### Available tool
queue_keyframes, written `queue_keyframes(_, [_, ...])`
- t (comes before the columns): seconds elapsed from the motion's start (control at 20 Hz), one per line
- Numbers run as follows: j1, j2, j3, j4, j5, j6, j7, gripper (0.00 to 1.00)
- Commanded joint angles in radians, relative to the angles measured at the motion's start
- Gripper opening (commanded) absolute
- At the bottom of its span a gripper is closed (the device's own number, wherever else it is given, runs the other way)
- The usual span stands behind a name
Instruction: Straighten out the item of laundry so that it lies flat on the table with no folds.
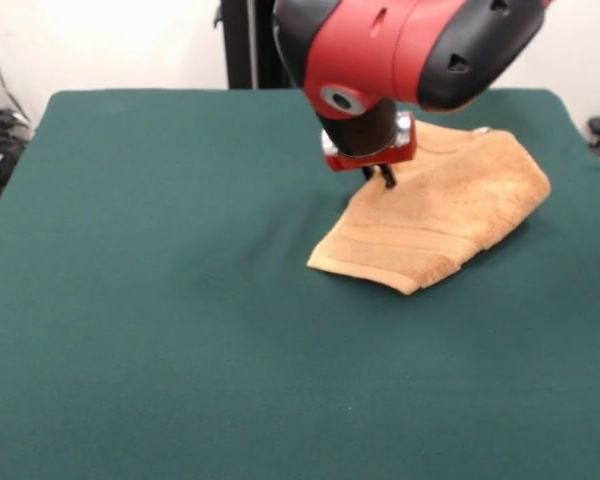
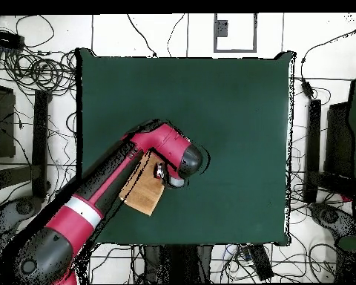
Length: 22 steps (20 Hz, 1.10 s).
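Here the arm (image 1: 410, 45) hides much of the towel (image 1: 450, 215), which lies folded on the green counter (image 1: 160, 300). The pincer (image 1: 378, 174) sits at its edge; whether its tips are apart I cannot tell.

Front view: looks across the table (image 1: 160, 330) from low and close; the near edge is cropped off, the far edge and a pale wall show at the top.
Overhead view: looks straight down from high up; the whole table (image 2: 233, 111) fits, with cable-strewn floor on every side.
Orientation: turned half round between the two.
Shared: the green tabletop, the towel (image 1: 450, 205) (image 2: 140, 194) and the arm's wrist (image 1: 400, 50) (image 2: 173, 152) above it.
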Motion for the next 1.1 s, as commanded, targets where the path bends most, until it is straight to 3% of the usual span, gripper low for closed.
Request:
queue_keyframes(0.05, [-0.108,0.209,0.039,-0.039,-0.026,0.329,0.107,0.00])
queue_keyframes(0.35, [-0.141,0.210,0.046,-0.058,-0.012,0.292,0.052,0.00])
queue_keyframes(0.7, [-0.133,0.224,0.008,-0.071,-0.018,0.270,0.091,0.00])
queue_keyframes(1.1, [-0.198,0.220,0.007,-0.132,-0.033,0.203,0.020,0.00])
